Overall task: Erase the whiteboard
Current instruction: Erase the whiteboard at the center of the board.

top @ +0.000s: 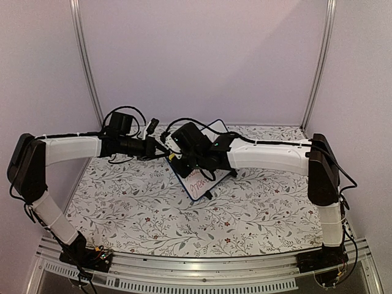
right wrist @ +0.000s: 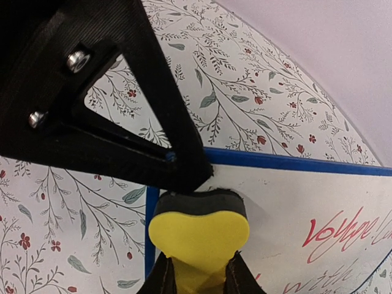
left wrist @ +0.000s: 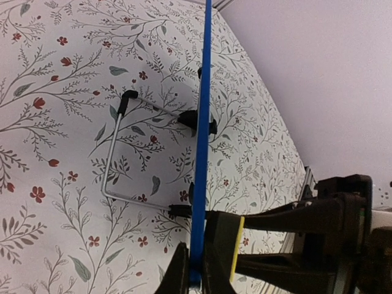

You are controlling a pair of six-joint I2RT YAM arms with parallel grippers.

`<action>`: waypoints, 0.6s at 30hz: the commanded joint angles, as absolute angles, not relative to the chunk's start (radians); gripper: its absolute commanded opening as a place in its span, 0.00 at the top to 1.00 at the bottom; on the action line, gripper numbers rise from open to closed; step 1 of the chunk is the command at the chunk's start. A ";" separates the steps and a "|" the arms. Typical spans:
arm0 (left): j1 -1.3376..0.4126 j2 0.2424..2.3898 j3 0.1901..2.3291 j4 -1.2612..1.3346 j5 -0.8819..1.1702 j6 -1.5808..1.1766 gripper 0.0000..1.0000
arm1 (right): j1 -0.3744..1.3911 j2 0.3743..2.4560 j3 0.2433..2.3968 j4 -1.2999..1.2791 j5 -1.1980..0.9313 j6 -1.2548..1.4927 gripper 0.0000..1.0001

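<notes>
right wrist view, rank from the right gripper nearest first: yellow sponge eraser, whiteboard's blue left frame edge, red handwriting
1. yellow sponge eraser, held in right gripper
2. whiteboard's blue frame edge, just left
3. red handwriting, farther right

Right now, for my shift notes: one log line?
left hand: shut on whiteboard | right hand: shut on eraser, at whiteboard corner | writing: present

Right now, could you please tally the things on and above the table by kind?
Whiteboard: 1
Yellow eraser: 1
Robot arms: 2 (left arm, right arm)
Total: 4
</notes>
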State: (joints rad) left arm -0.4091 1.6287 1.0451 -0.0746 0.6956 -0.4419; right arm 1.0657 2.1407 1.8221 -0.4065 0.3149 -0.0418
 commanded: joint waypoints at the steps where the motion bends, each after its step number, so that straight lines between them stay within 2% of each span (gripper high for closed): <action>1: -0.416 1.625 1.069 -0.060 0.728 -0.458 0.95 | 1.060 2.138 1.735 -0.411 0.319 -0.025 0.79; 8: -0.416 1.629 1.068 -0.060 0.729 -0.459 0.95 | 1.052 2.083 1.614 -0.399 0.313 0.029 0.79; 18: -0.415 1.626 1.066 -0.058 0.729 -0.460 0.95 | 1.017 2.068 1.606 -0.384 0.279 0.053 0.79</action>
